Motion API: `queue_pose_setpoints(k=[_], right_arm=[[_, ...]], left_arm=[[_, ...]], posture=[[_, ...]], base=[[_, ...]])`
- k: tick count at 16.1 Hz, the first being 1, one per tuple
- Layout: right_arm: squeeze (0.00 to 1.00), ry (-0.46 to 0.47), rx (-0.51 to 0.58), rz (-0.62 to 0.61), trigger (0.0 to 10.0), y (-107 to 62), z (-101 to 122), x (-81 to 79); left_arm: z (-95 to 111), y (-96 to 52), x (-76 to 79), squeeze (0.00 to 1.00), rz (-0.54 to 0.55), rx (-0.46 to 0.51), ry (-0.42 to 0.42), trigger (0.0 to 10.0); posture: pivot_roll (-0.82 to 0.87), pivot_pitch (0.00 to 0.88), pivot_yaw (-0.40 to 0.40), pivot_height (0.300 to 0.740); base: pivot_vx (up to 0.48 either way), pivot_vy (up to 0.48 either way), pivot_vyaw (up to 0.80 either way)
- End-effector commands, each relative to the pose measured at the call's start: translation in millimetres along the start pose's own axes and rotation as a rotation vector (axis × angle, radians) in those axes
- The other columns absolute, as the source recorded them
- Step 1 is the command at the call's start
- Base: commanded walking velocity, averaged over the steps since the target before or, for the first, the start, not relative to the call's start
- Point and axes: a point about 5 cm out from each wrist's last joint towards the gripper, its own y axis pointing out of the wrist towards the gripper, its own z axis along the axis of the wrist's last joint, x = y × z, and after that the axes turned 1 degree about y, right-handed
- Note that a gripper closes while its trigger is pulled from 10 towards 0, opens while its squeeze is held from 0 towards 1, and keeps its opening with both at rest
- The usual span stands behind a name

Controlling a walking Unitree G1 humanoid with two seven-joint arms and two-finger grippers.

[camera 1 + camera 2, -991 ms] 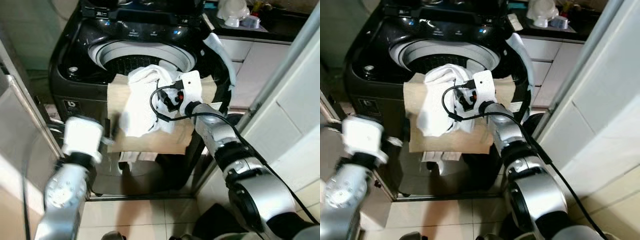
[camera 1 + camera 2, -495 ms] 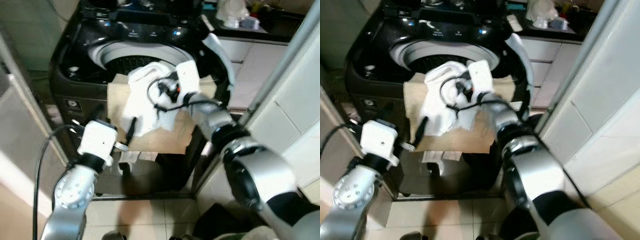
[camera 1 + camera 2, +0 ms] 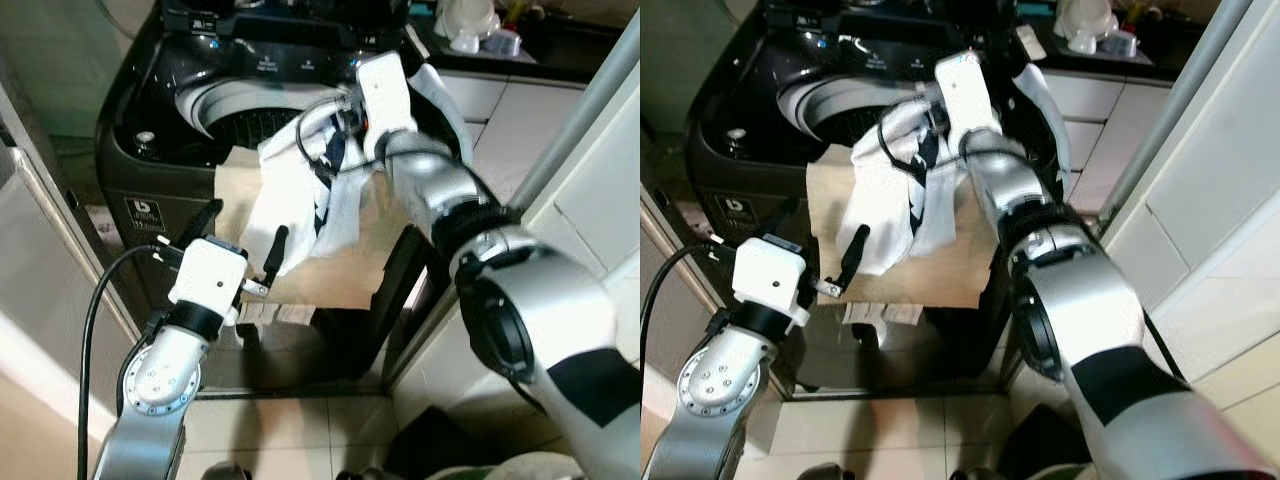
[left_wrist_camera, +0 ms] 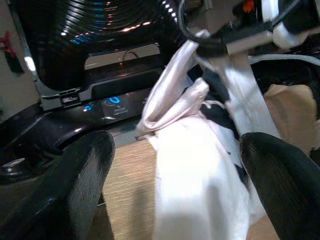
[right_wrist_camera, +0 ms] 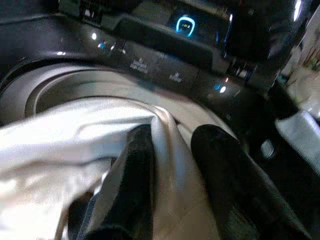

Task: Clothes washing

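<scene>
The right end effector [image 3: 335,150] is closed on the white garment [image 3: 300,205], pinching a fold of the cloth between its two black fingers [image 5: 137,150]. It holds the cloth up at the rim of the washing machine [image 3: 130,120]. The garment hangs down from this end effector, and its lower part rests on the beige cloth [image 3: 235,200] that covers the front edge of the machine. The open drum [image 3: 235,100] is just beyond the right end effector, and the control panel [image 5: 165,65] with a blue light is further behind it.

The left end effector [image 3: 240,245] is wide open and holds nothing. It waits below and in front of the hanging garment, near its lower edge but apart from it.

I judge that the step in hand is to bring the garment into the drum. To do it well, the right end effector should lift the cloth high enough that the tail comes free from the beige cloth, then carry it forward over the drum before it lets go. The left end effector could help by pushing the lower part up, so that nothing stays hanging outside the rim.

On the front of the machine, beside the left end effector, there is a small label [image 3: 142,212], but its writing is too small to read. The white words on the control panel are also blurred.
</scene>
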Motion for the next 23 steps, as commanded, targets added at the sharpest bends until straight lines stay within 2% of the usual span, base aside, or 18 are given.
queue_pose_setpoints(k=[1, 2, 4, 6, 8, 10, 11, 12, 14, 15, 16, 17, 18, 19, 20, 21, 22, 23], right_arm=[[0.0, -0.037, 0.043, -0.041, 0.0, 0.9, 17.2, 10.8], [0.0, -0.048, 0.05, -0.045, 0.0, 1.2, 21.0, 11.6], [0.0, -0.085, 0.13, -0.088, 0.0, 1.6, 47.5, 19.4], [0.0, -0.159, 0.21, -0.141, 0.0, 0.0, 71.9, 26.3], [0.0, -0.316, 0.319, -0.236, 0.0, -4.7, 105.2, 34.5], [0.0, -0.4, 0.399, -0.328, 0.0, -10.0, 126.1, 41.1], [0.0, -0.449, 0.408, -0.346, 0.0, -10.3, 127.2, 40.6], [0.0, -0.547, 0.412, -0.351, 0.0, -9.5, 124.7, 36.3], [0.0, -0.768, 0.341, -0.272, 0.0, -3.3, 100.5, 21.1], [0.0, -0.939, 0.282, -0.212, 7.0, 0.0, 80.1, 12.3], [0.0, -1.096, 0.237, -0.147, 10.0, 1.5, 59.7, 4.7], [0.0, -1.302, 0.18, -0.037, 10.0, 1.5, 30.8, -5.1], [0.0, -1.446, 0.163, 0.039, 10.0, -0.2, 10.6, -11.1], [0.0, -1.51, 0.158, 0.061, 10.0, -1.0, 4.4, -12.1], [0.0, -1.409, 0.116, 0.063, 10.0, -1.7, -1.8, -9.7], [0.0, -1.127, 0.058, 0.011, 10.0, -1.2, 0.3, -1.7], [0.0, -0.585, -0.007, -0.09, 10.0, -1.0, 5.8, 15.3], [0.0, -0.101, -0.032, -0.142, 10.0, -1.7, 6.1, 26.2]], left_arm=[[6.6, 3.1, 0.6, 0.0, 0.004, 0.034, 0.01, 10.0], [6.4, 2.6, 0.7, 0.0, 0.006, 0.032, 0.011, 10.0], [6.5, 2.1, -1.3, 0.0, 0.025, 0.028, 0.018, 10.0], [5.6, 1.6, -1.0, 0.0, 0.025, 0.024, 0.021, 10.0], [6.3, 1.9, 0.2, 0.0, 0.019, 0.025, 0.026, 10.0], [8.0, 3.2, -0.5, 0.0, 0.029, 0.03, 0.032, 10.0], [8.5, 3.7, -0.8, 0.0, 0.035, 0.032, 0.035, 10.0], [9.1, 4.0, -0.7, 0.0, 0.041, 0.034, 0.038, 10.0], [9.5, 5.1, 0.4, 0.0, 0.045, 0.035, 0.035, 10.0], [9.5, 5.7, 1.5, 0.0, 0.045, 0.035, 0.032, 10.0], [9.6, 6.4, 2.6, 0.0, 0.045, 0.035, 0.03, 10.0], [9.5, 7.5, 3.3, 0.0, 0.043, 0.034, 0.027, 10.0], [9.6, 8.4, 3.8, 0.0, 0.042, 0.034, 0.027, 10.0], [9.6, 8.7, 3.9, 0.0, 0.041, 0.034, 0.027, 10.0], [9.3, 9.2, 4.1, 0.0, 0.038, 0.032, 0.027, 10.0], [9.1, 9.4, 4.3, 0.0, 0.036, 0.03, 0.027, 10.0], [8.8, 9.9, 4.3, 0.0, 0.035, 0.028, 0.03, 10.0], [8.5, 10.5, 3.8, 0.0, 0.038, 0.027, 0.032, 10.0]], posture=[[0.17, 0.0, -0.133, 0.74], [0.17, 0.0, -0.135, 0.74], [0.18, 0.0, -0.141, 0.74], [0.18, 0.0, -0.141, 0.74], [0.19, 0.0, -0.146, 0.74], [0.2, 0.0, -0.156, 0.74], [0.2, 0.0, -0.156, 0.74], [0.2, 0.0, -0.163, 0.74], [0.2, 0.0, -0.162, 0.74], [0.19, 0.0, -0.159, 0.74], [0.18, 0.0, -0.157, 0.74], [0.18, 0.0, -0.154, 0.74], [0.18, 0.0, -0.151, 0.74], [0.18, 0.0, -0.15, 0.74], [0.17, 0.0, -0.147, 0.74], [0.17, 0.0, -0.145, 0.74], [0.17, 0.0, -0.145, 0.74], [0.18, 0.0, -0.146, 0.74]], base=[[0.0, 0.0, 0.0], [0.0, 0.0, 0.0], [0.0, 0.0, 0.0], [0.0, 0.0, 0.0], [0.0, 0.0, 0.0], [0.0, 0.0, 0.0], [0.0, 0.0, 0.0], [0.0, 0.0, 0.0], [0.0, 0.0, 0.0], [0.0, 0.0, 0.0], [0.0, 0.0, 0.0], [0.0, 0.0, 0.0], [0.0, 0.0, 0.0], [0.0, 0.0, 0.0], [0.0, 0.0, 0.0], [0.0, 0.0, 0.0], [0.0, 0.0, 0.0], [0.0, 0.0, 0.0]])
